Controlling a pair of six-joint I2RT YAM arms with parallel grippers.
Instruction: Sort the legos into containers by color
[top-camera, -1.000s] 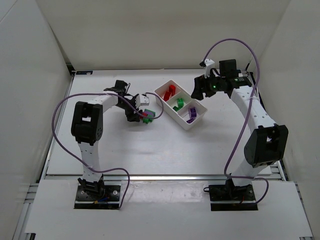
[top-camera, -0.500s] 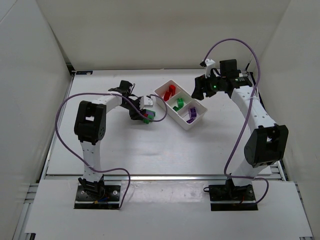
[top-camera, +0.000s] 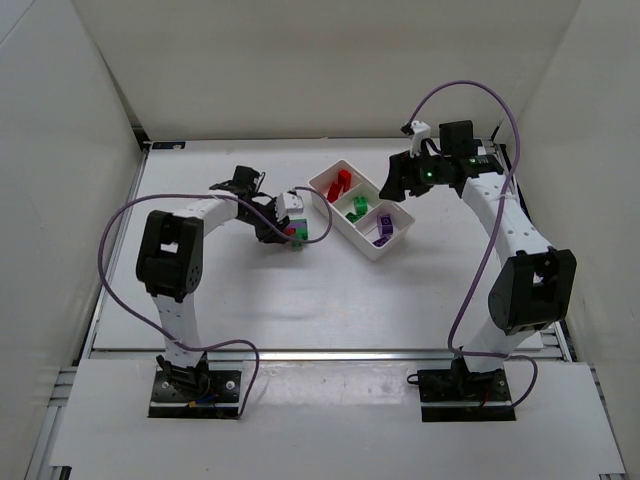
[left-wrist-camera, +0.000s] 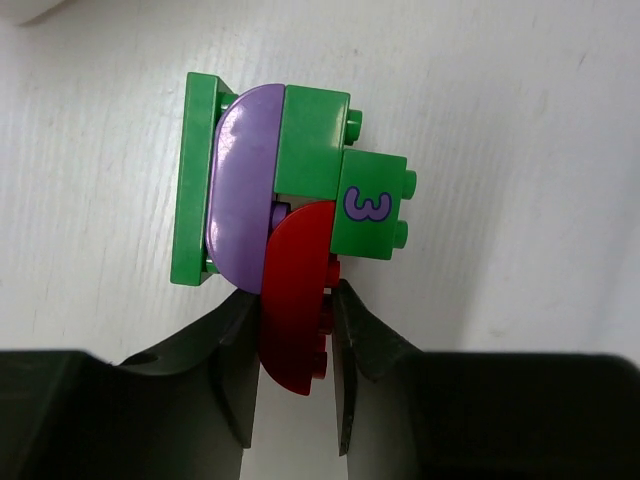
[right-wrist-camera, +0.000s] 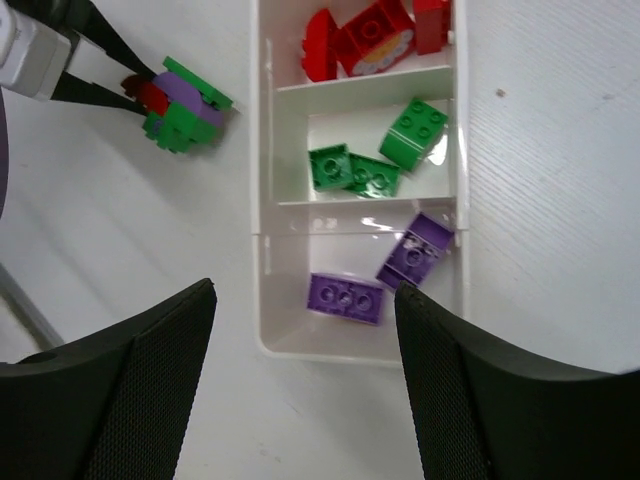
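1. The left gripper (left-wrist-camera: 295, 345) is clamped on the red curved brick (left-wrist-camera: 293, 300) of a joined brick cluster (left-wrist-camera: 270, 180), mid-frame on the table (left-wrist-camera: 520, 100).
2. The right gripper (right-wrist-camera: 300, 385) hangs over the white tray (right-wrist-camera: 262, 150), jaws apart.
3. In the right wrist view, the tray's compartments hold, top to bottom, red bricks (right-wrist-camera: 375, 35), green bricks (right-wrist-camera: 355, 170) and purple bricks (right-wrist-camera: 345, 298).

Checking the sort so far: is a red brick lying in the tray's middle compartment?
No, the middle compartment holds only green bricks.

1 white tray (right-wrist-camera: 258, 150) with 3 compartments, holding 3 red legos (right-wrist-camera: 372, 35), 3 green legos (right-wrist-camera: 413, 133), 2 purple legos (right-wrist-camera: 345, 298). Outside, 1 cluster (left-wrist-camera: 312, 130): 1 red piece (left-wrist-camera: 295, 300), 1 purple piece (left-wrist-camera: 243, 190), 3 green pieces (left-wrist-camera: 372, 205).
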